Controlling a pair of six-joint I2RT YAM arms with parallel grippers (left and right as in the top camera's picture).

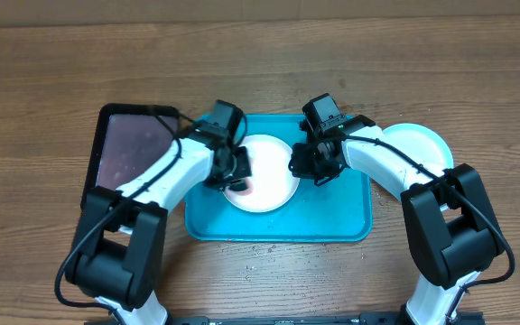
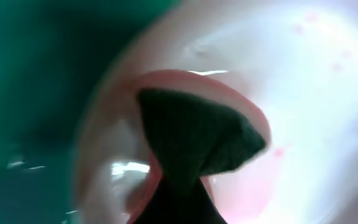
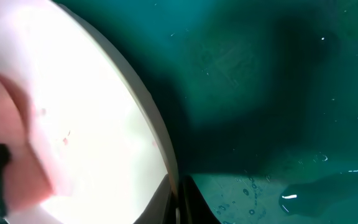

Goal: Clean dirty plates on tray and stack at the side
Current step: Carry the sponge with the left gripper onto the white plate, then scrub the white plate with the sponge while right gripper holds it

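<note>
A white plate (image 1: 264, 176) lies on the teal tray (image 1: 332, 217). My left gripper (image 1: 235, 173) is shut on a pink sponge with a dark green scouring face (image 2: 197, 137), and it presses the sponge onto the plate's left part. Pink smears and specks (image 2: 278, 152) show on the wet plate around the sponge. My right gripper (image 1: 307, 164) is shut on the plate's right rim; in the right wrist view the rim (image 3: 166, 162) runs down between the closed fingers (image 3: 194, 202). A light blue plate (image 1: 418, 144) rests on the table to the right of the tray.
A dark black-rimmed tray (image 1: 129, 149) sits on the wooden table left of the teal tray, partly under my left arm. Water drops (image 3: 250, 186) lie on the teal tray's floor beside the plate.
</note>
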